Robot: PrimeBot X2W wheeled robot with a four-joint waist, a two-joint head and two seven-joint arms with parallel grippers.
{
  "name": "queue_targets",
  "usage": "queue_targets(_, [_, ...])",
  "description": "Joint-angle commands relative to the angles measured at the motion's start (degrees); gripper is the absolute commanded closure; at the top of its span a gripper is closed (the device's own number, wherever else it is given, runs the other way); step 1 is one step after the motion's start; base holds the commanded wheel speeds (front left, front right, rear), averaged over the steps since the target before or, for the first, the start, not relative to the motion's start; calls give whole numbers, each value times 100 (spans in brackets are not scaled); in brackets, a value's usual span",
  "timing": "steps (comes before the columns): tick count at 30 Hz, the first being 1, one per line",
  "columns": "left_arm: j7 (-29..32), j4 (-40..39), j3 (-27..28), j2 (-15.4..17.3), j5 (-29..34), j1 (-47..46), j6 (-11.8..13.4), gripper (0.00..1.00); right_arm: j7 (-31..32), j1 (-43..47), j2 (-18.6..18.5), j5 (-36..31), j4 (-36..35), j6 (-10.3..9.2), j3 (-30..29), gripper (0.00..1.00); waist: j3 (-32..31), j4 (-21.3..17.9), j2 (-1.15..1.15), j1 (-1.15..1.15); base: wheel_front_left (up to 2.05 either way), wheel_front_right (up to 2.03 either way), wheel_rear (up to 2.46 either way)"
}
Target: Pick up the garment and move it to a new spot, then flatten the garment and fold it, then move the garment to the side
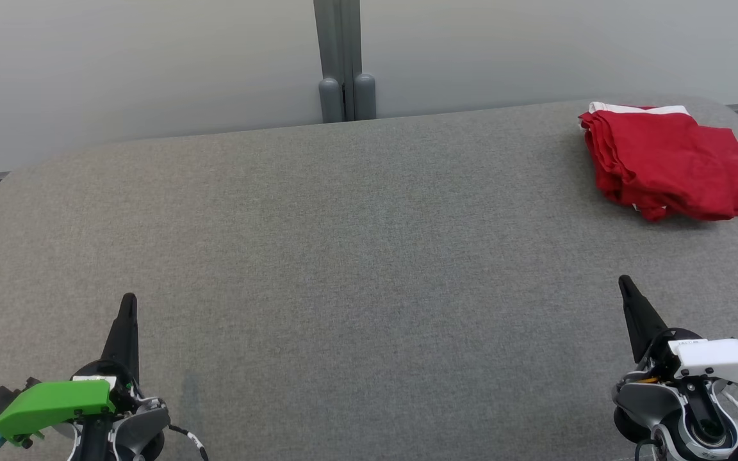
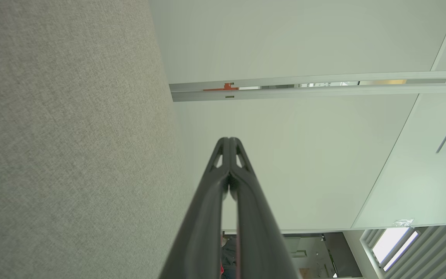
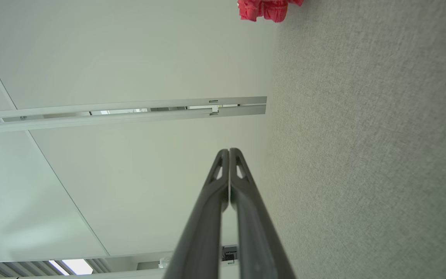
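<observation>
- Head view suggests the task is nearly finished: the red fabric garment (image 1: 673, 166) lies folded at the far right corner of the grey cloth-covered table (image 1: 343, 256).
- It forms a thick, slightly rumpled rectangle with a white band along its far edge.
- Left gripper (image 1: 127, 301) and right gripper (image 1: 625, 283) sit near the table's front edge, fingers pressed together, empty.

Left gripper (image 1: 128, 302): lower left of the head view, jaws closed tight, tip pointing straight up the frame.
Right gripper (image 1: 626, 283): lower right, jaws closed tight, tip leaning slightly up-left.
</observation>
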Motion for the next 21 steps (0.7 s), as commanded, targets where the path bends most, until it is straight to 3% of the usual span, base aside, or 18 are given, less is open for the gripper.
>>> queue_targets(1, [22, -12, 18, 3, -11, -65, -33, 100, 21, -37, 0, 37, -30, 2, -13, 100, 0, 0, 0, 0, 0, 0, 0])
queue_targets(21, [21, -13, 16, 4, -8, -64, -33, 100, 20, -36, 0, 38, -30, 3, -11, 100, 0, 0, 0, 0, 0, 0, 0])
